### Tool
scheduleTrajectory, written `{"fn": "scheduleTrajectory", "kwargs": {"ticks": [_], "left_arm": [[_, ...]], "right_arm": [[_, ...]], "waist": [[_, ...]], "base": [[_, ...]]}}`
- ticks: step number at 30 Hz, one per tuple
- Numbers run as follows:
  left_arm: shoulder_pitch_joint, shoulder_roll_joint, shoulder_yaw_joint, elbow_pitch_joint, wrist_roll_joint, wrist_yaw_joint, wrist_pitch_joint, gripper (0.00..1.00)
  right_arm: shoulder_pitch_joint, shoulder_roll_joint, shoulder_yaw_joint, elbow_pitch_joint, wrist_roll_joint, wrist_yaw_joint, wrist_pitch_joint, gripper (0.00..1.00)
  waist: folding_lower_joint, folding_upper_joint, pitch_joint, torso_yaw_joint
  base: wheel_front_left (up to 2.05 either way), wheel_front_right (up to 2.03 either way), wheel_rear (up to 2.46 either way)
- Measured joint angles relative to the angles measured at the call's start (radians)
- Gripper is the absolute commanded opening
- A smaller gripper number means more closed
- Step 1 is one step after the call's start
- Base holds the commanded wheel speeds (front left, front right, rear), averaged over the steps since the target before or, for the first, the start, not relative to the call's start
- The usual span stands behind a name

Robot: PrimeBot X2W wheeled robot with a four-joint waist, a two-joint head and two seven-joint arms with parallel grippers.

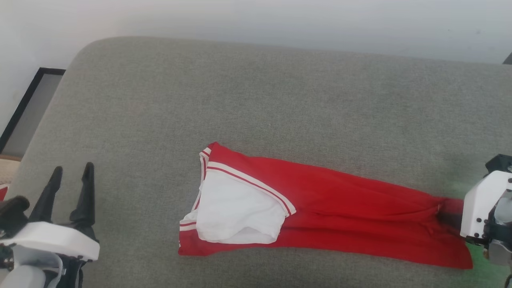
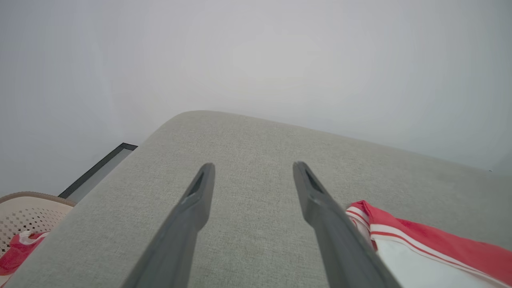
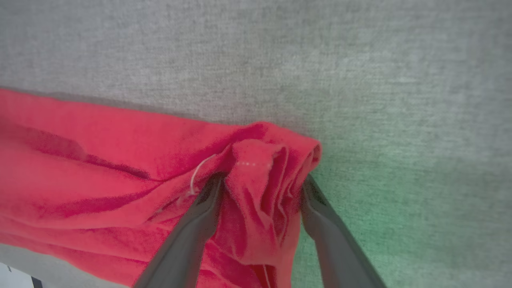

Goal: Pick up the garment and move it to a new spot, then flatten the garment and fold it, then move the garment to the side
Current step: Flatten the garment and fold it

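Note:
The garment (image 1: 344, 204) lies stretched out left to right on the grey cushion (image 1: 256, 100), red body up, with a white sleeve (image 1: 236, 212) and striped trim at its left end. No print shows. My right gripper (image 3: 262, 180) is at the garment's right end, fingers spread wide with a bunched fold of the red garment (image 3: 120, 168) standing between them. In the head view a dark finger shows left of its white wrist housing (image 1: 480, 208). My left gripper (image 1: 73, 168) hovers open and empty at the lower left, well left of the sleeve. The left gripper (image 2: 252, 168) points over bare cushion.
A pale perforated basket (image 2: 24, 212) holding another red-and-white cloth (image 2: 14, 250) stands off the cushion's left end. A black-framed panel (image 1: 28, 108) leans by the wall there. A pale wall runs behind the cushion. Bare cushion lies beyond the garment.

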Motion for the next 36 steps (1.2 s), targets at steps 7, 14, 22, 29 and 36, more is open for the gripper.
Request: {"fn": "scheduleTrajectory", "kwargs": {"ticks": [7,14,22,29,36], "left_arm": [[0.064,-0.125,0.178,0.021,0.148,-0.099,0.000,1.00],[0.083,-0.211,0.275,0.046,0.247,-0.173,0.000,1.00],[0.072,-0.263,0.322,0.037,0.317,-0.208,0.000,1.00],[0.049,-0.283,0.329,0.027,0.342,-0.216,0.000,1.00],[0.044,-0.279,0.321,0.011,0.348,-0.216,0.000,1.00]], "right_arm": [[-0.012,-0.004,0.031,0.007,0.044,0.002,-0.012,0.00],[-0.020,-0.034,0.025,-0.004,0.066,0.004,-0.023,0.00],[-0.048,-0.126,-0.062,0.026,0.035,0.004,-0.057,0.00],[-0.099,-0.194,-0.130,0.110,-0.036,0.004,-0.100,0.00],[-0.123,-0.186,-0.077,0.104,-0.023,0.003,-0.084,0.00]], "waist": [[0.0000,0.0000,0.008,0.001],[0.0000,0.0000,0.008,-0.011],[0.0000,0.0000,0.016,-0.028],[0.0000,0.0000,0.033,-0.043],[0.0000,0.0000,0.038,-0.064]], "base": [[0.00,0.00,0.00],[0.00,0.00,0.00],[0.00,0.00,0.00],[0.00,0.00,0.00],[0.00,0.00,0.00]]}}
